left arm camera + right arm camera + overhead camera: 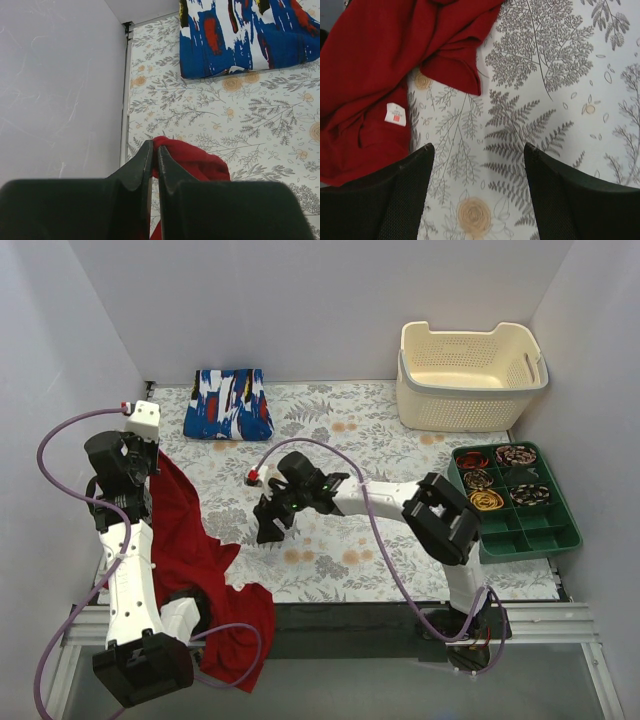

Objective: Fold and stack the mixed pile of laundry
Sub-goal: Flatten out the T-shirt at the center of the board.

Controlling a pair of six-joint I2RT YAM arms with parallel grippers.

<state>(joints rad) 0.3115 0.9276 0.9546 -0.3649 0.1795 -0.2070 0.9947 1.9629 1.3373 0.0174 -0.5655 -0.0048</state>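
Though barely halfway, showed blue printed garment folded at far edge of tabletop, red garment unfolded, draped off near-left corner, pinched in left jaws, right jaws spread empty.

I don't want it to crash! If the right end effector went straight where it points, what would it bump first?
Most likely the flowery table cover: the open right end effector points at a bare patch of it. The red garment lies just beside that line, though depth is unclear.
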